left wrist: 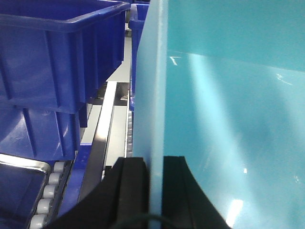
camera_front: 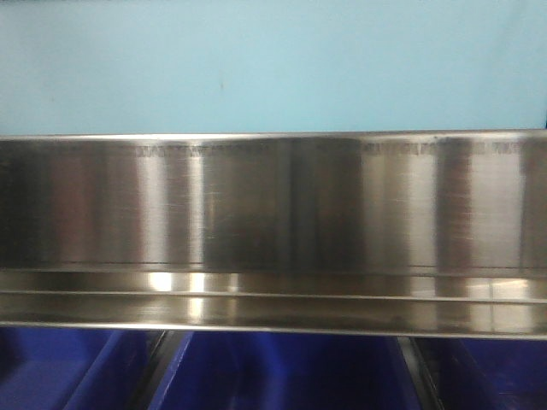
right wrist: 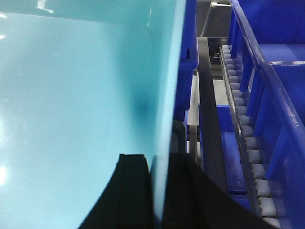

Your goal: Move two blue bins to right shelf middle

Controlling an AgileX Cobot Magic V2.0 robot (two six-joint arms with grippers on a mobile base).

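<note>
A light blue bin fills both wrist views. My left gripper (left wrist: 156,191) is shut on its left wall (left wrist: 152,95), one black finger (left wrist: 127,191) outside and the other inside. On the opposite wall (right wrist: 167,86), my right gripper (right wrist: 159,191) is shut the same way. The bin's smooth inside (left wrist: 228,124) shows nothing in it. In the front view a surface of the same light blue (camera_front: 273,64) covers the top; neither gripper shows there. The right shelf's middle level cannot be made out.
A brushed steel shelf beam (camera_front: 273,213) crosses the front view, with dark blue bins (camera_front: 282,371) beneath it. Stacked dark blue bins (left wrist: 52,52) and a roller track (left wrist: 45,195) lie left of the held bin. Dark blue bins (right wrist: 276,71), rollers (right wrist: 243,124) and a black rail (right wrist: 209,119) lie to its right.
</note>
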